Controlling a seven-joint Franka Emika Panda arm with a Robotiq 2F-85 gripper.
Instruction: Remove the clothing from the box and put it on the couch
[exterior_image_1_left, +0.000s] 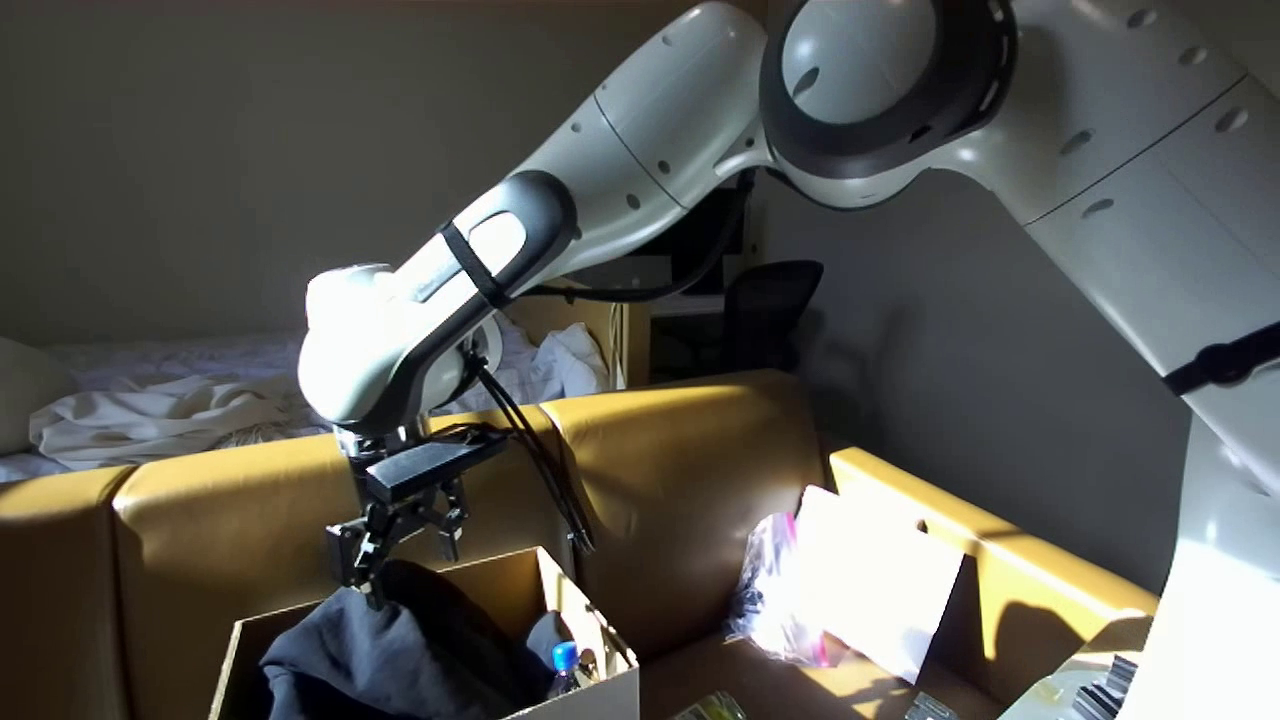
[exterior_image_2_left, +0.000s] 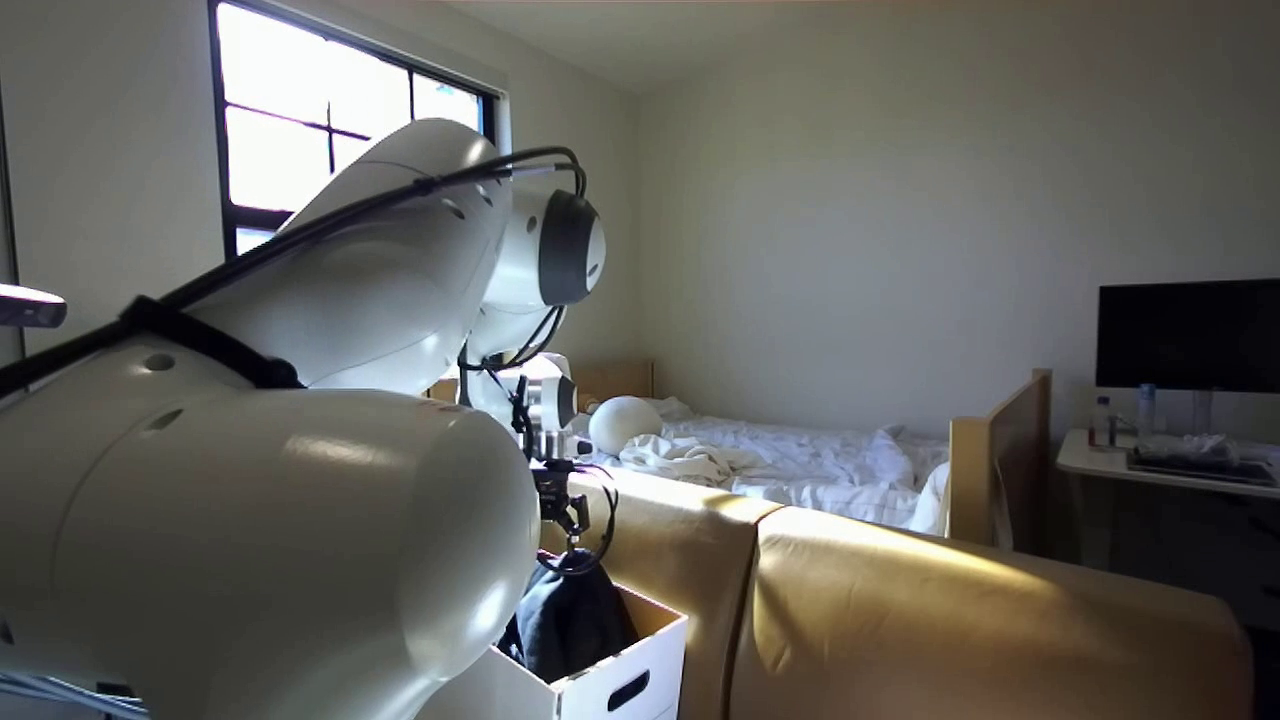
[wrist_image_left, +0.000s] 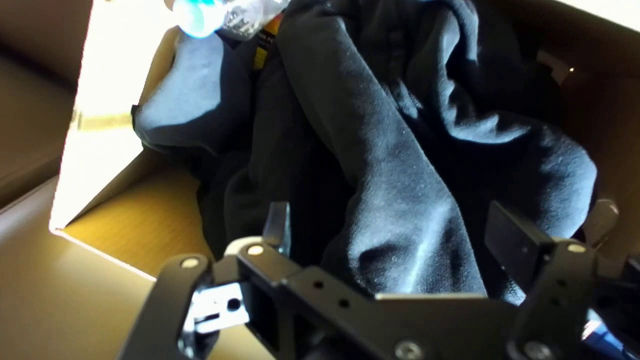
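Note:
The clothing (exterior_image_1_left: 370, 655) is a dark navy, rumpled fabric garment lying in the box, heaped above its rim. It also shows in an exterior view (exterior_image_2_left: 570, 625) and in the wrist view (wrist_image_left: 370, 135). The cardboard box (exterior_image_1_left: 598, 695) stands against the couch (exterior_image_1_left: 680, 470); its wall with a handle slot shows in an exterior view (exterior_image_2_left: 655, 655). My gripper (exterior_image_1_left: 412, 572) is over the box at the top of the clothing. In the wrist view my gripper (wrist_image_left: 397, 232) is open, fingers wide apart, with a raised fold of clothing between them. Whether the fingers touch the fabric is unclear.
A bottle with a blue cap (exterior_image_1_left: 565, 657) stands in the box beside the clothing. A plastic bag (exterior_image_1_left: 768, 590) and a pale flat board (exterior_image_1_left: 880, 575) lean at the couch's arm end. A bed (exterior_image_2_left: 800, 455) with white bedding is behind the couch back.

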